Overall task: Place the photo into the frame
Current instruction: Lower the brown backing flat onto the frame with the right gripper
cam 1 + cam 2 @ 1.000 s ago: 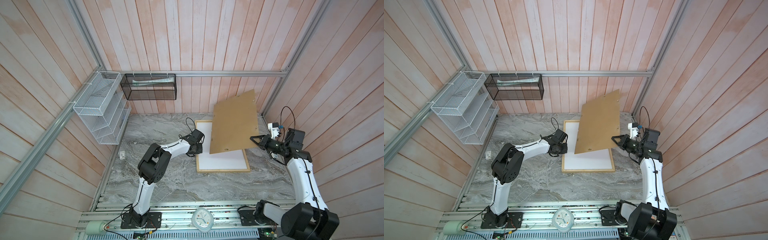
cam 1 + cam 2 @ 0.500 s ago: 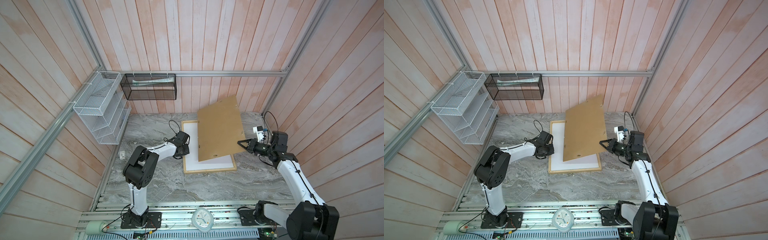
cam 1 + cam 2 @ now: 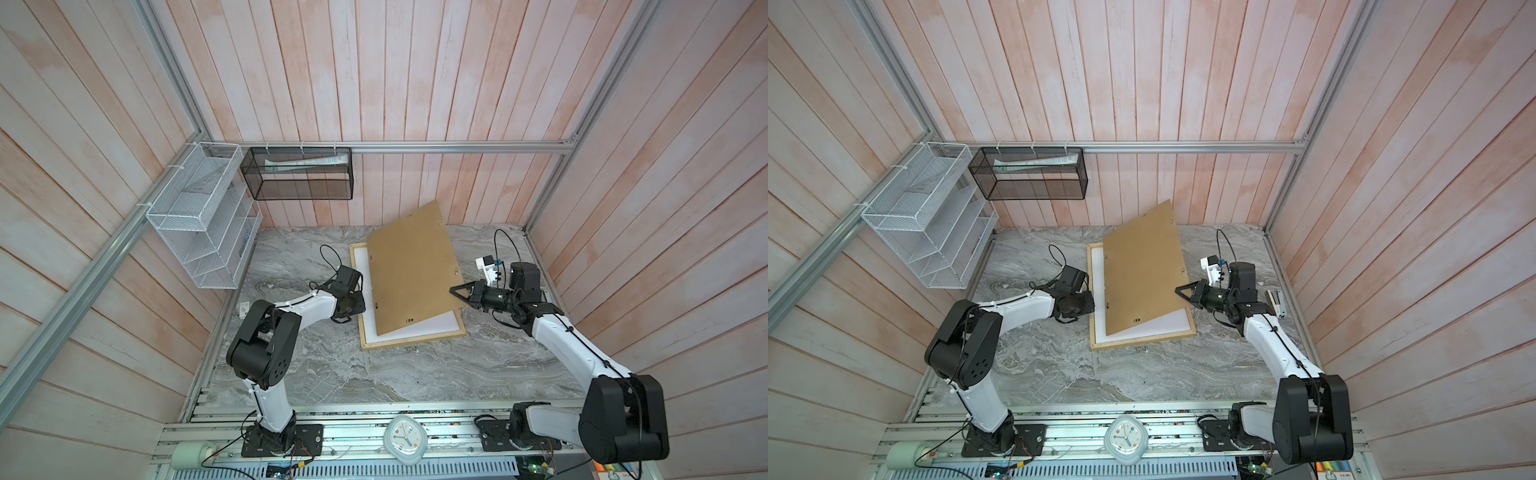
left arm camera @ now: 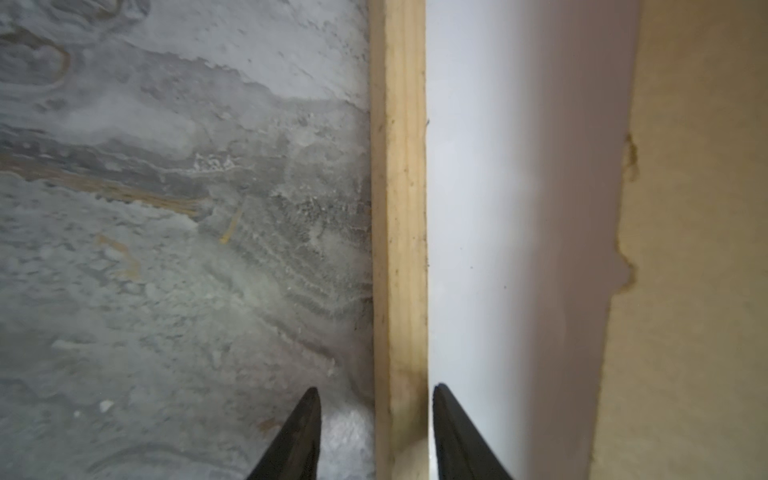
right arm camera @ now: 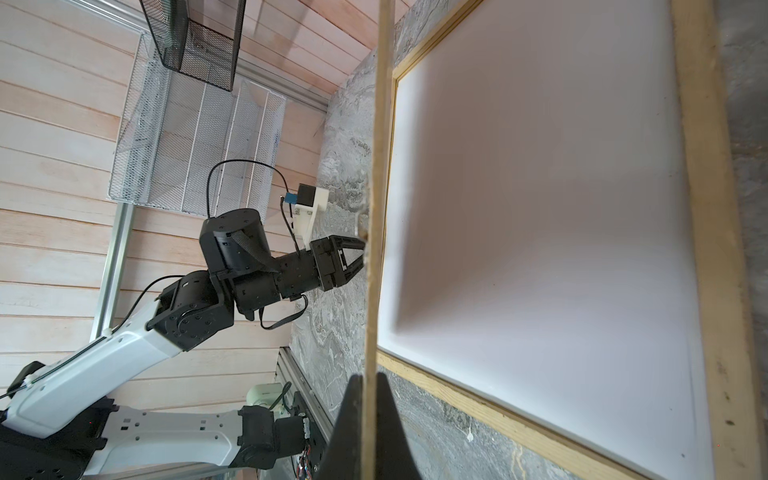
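The frame [image 3: 411,340] [image 3: 1142,341] of pale wood lies flat on the marble table. A white sheet [image 3: 432,328] [image 5: 540,208] fills it; no printed side shows, so I cannot tell whether it is the photo. My left gripper [image 3: 360,305] [image 4: 377,388] is open, its fingers astride the frame's left rail [image 4: 399,208] without pinching it. My right gripper [image 3: 453,289] [image 5: 370,376] is shut on the right edge of a plain brown backing board [image 3: 411,274] [image 3: 1142,266]. The board hangs tilted over the frame and hides most of the white sheet.
A white wire rack [image 3: 199,216] hangs on the left wall. A black mesh basket [image 3: 299,174] with papers hangs on the back wall. A small clock [image 3: 405,440] sits on the front rail. A small white tool [image 3: 1277,303] lies by the right wall.
The frame has slid to the left across the table with the left gripper at its rail. That gripper has now opened. The right gripper followed with the board, now lower over the frame.
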Controlling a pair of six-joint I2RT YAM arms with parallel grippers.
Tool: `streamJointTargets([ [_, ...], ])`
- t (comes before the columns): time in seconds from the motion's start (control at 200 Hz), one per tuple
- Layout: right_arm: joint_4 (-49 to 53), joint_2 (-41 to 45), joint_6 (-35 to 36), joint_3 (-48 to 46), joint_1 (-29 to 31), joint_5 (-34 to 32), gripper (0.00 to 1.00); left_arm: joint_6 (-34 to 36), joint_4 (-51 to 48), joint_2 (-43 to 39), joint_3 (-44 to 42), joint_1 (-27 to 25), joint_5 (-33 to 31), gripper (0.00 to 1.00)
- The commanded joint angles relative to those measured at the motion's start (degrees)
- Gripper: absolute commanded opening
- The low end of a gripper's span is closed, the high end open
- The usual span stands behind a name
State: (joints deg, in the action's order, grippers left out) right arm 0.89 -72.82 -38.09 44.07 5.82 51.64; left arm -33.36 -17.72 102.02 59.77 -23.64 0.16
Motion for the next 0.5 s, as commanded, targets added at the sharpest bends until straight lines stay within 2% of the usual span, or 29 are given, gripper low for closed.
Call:
streamJointTargets([
  [0.0, -8.16, -0.59, -0.23, -0.39, 1.23, 1.49, 0.00, 2.01, -2.24, -4.04, -1.05, 2.49, 0.02, 0.46],
  [0.245, -9.30, -3.06, 0.29, -0.29, 2.85, 1.54, 0.00, 3.73, -4.25, -9.91, -4.59, 8.22, -0.16, 0.46],
  [0.495, -10.01, -5.87, 0.82, -0.22, 4.30, 1.71, 0.00, 3.83, -4.60, -11.40, -6.07, 9.15, -0.16, 0.46],
])
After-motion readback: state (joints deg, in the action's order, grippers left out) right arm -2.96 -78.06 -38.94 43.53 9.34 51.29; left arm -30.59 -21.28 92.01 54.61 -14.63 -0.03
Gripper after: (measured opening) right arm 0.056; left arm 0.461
